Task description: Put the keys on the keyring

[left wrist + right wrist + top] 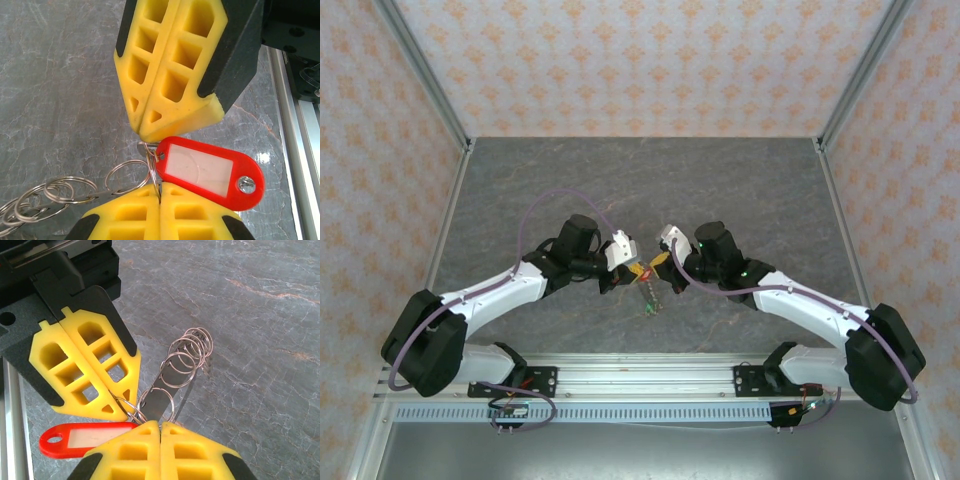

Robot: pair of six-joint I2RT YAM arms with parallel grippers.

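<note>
- Fingers (125, 220) of left gripper (160, 192) pressed together on 1 ring of the keyring (48, 191); right gripper (160, 424), tip to tip with it, pinches thin metal of the red-tagged key (200, 172).
- Keyring: silvery split rings along a flat strip.
- Top view adds a green tag (649, 311) at the strip's near end, between the 2 arms.

Both arms reach inward, left tool (639, 270) and right tool (659, 262) closed, tips nearly touching.
</note>
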